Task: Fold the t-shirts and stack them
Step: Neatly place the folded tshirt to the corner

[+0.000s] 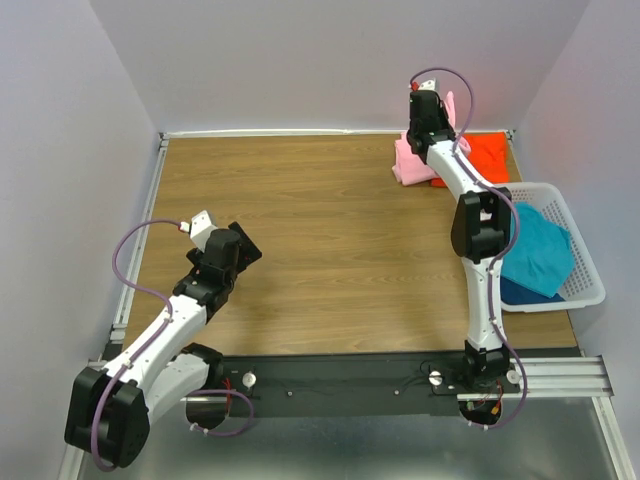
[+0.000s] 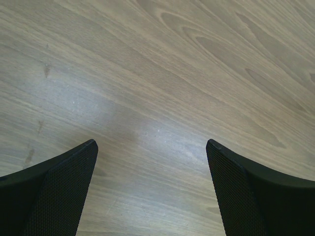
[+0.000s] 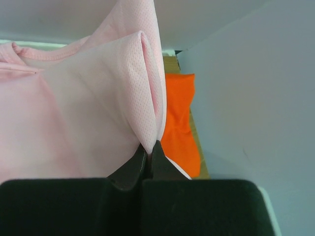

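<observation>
Far right: right gripper (image 3: 149, 150) pinched shut on pink t-shirt's (image 3: 74, 113) edge, cloth bunched beneath | orange t-shirt (image 1: 490, 155) just beside, on its right | left gripper (image 2: 151, 143), jaws wide, empty, well apart at near left.

Wooden table (image 1: 330, 240), pink shirt (image 1: 412, 170), orange shirt (image 1: 490, 155), basket (image 1: 575, 297)

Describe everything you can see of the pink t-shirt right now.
The pink t-shirt is light pink, in a soft fabric with a fine mesh-like knit, and a seamed neckline shows at its upper edge in the right wrist view. It sits bunched at the far right of the table, not flat. One doubled fold is lifted and pinched between the shut fingers of the right gripper. Its right edge lies against the orange t-shirt.
</observation>
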`<state>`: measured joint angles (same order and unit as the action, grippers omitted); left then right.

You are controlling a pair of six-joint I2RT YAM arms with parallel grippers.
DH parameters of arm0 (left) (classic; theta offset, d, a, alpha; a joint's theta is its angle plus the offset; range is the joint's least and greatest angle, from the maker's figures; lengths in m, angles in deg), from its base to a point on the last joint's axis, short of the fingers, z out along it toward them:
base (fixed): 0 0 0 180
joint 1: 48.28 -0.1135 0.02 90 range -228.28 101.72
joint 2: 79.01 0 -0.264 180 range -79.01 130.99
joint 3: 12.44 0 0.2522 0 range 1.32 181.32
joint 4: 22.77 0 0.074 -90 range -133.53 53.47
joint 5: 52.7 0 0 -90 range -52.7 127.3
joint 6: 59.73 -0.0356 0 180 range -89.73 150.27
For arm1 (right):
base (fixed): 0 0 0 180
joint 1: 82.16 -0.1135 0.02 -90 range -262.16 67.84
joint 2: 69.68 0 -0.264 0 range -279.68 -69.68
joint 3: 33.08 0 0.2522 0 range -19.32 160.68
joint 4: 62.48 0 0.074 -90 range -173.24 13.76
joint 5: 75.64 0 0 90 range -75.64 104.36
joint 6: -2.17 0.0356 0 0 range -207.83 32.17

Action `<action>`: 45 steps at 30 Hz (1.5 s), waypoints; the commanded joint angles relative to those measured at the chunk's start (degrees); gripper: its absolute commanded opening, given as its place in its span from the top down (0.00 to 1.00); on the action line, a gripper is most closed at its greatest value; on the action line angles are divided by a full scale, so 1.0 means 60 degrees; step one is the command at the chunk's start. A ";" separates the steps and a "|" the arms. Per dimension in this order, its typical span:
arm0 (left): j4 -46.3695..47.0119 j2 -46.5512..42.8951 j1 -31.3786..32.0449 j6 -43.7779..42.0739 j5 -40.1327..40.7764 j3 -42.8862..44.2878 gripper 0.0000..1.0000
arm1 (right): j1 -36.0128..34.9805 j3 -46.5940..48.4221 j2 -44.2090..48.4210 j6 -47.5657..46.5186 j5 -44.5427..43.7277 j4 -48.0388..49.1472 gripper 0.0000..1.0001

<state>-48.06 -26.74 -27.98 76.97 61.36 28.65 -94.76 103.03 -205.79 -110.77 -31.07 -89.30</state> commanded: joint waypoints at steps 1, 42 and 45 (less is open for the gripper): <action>0.0002 0.0296 -0.0086 -0.0005 0.0503 0.0454 0.02 | 0.0122 0.0804 -0.0048 -0.0279 0.0014 0.0155 0.99; 0.0002 0.0502 -0.0248 -0.0063 0.0503 0.0938 0.02 | 0.0620 0.0353 0.1357 0.0058 -0.0881 0.0126 0.99; 0.0032 0.0589 -0.0248 -0.0063 0.0488 0.0938 0.02 | 0.0796 0.0176 0.1328 0.0336 -0.0822 0.0097 0.99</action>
<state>-47.12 -22.87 -29.10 76.82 62.10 34.09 -91.65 105.50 -198.67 -111.14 -34.22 -89.39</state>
